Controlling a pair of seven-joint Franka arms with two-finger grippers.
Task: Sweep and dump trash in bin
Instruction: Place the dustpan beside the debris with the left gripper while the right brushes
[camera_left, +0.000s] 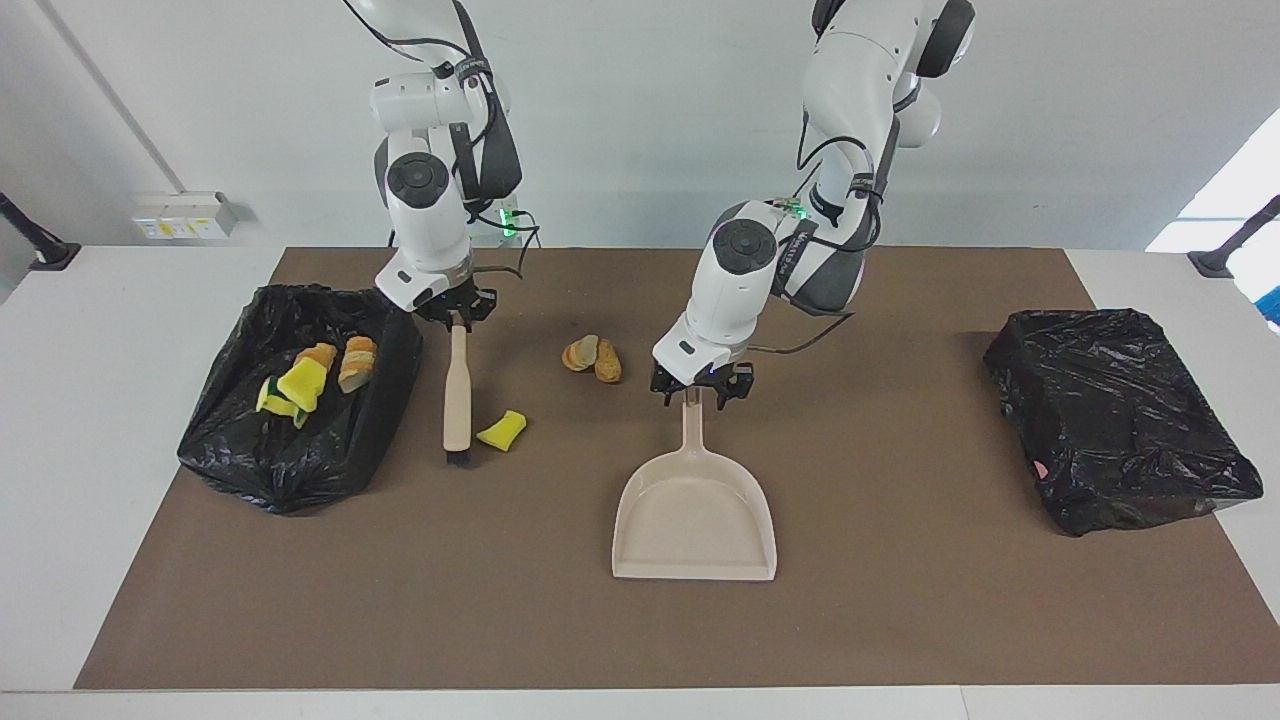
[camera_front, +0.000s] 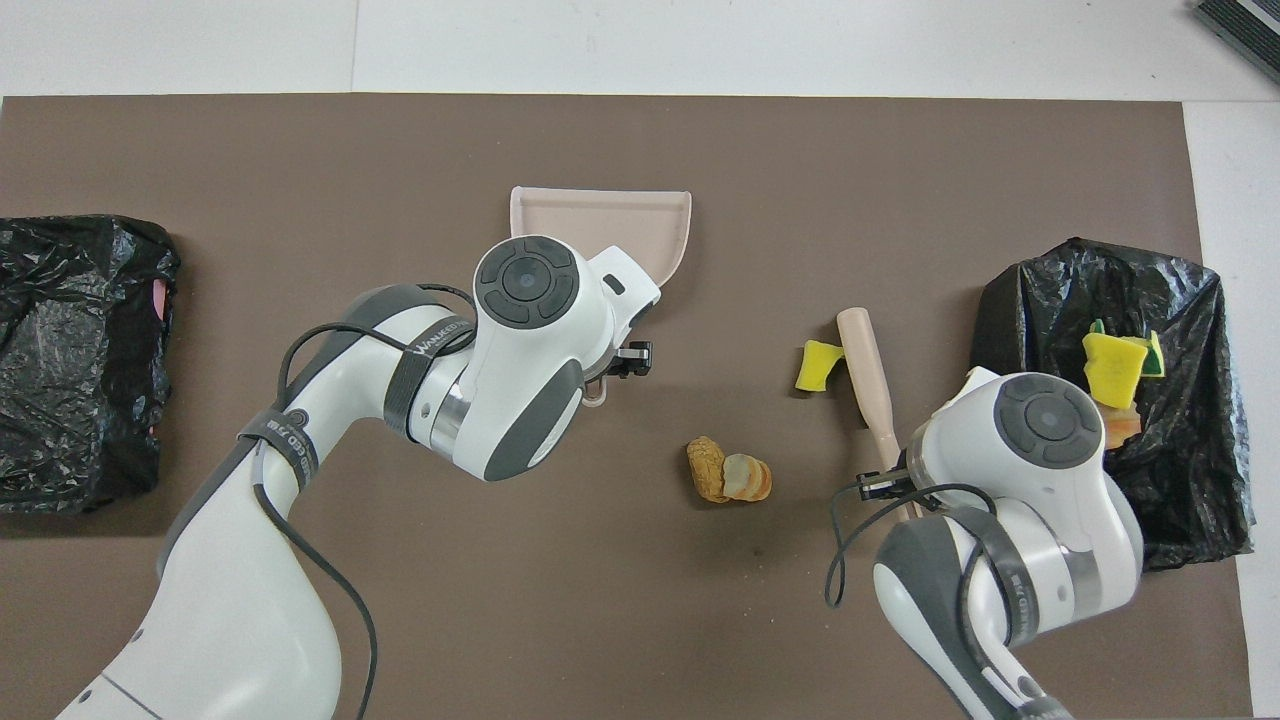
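My left gripper is closing on the handle of the beige dustpan, which lies flat mid-mat with its mouth pointing away from the robots; it also shows in the overhead view. My right gripper is shut on the handle of a beige brush, whose dark bristles rest on the mat. One yellow sponge scrap lies beside the brush head. Two bread pieces lie together between the brush and the dustpan handle, nearer the robots. Several scraps lie in the black-lined bin.
A second black-bagged bin sits at the left arm's end of the brown mat. The bin holding scraps stands at the right arm's end, close beside the brush. White table borders the mat.
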